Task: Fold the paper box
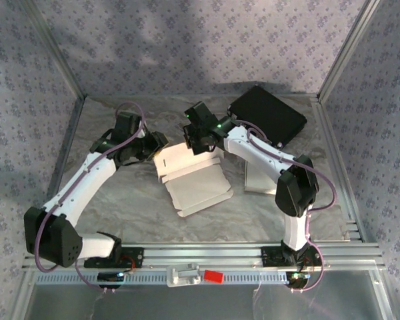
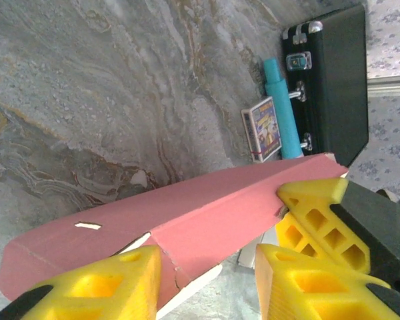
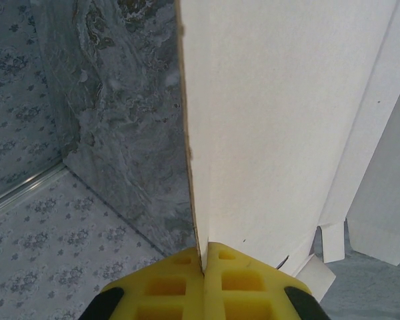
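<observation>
The right hand is pinched shut on the raw edge of a white panel of the paper box, which rises straight up and away from its fingertips. The left hand stands about half open. The box's pink outer wall runs crosswise over its gap, and I cannot tell whether either pad presses on it.

From above, the box lies on the tabletop between the two arms, white inside upward, partly formed. The right hand is at its far edge and the left hand at its far left corner. The box stretches from the hands back toward the arm bases, so the unfolded part sits on the near side of both. The wall at the left hand has its long axis reaching toward the right hand's fingers, which meet it at the far end. Neither arm is clearly closer.

I count one paper box, one black case, one teal tube and one small printed packet.
</observation>
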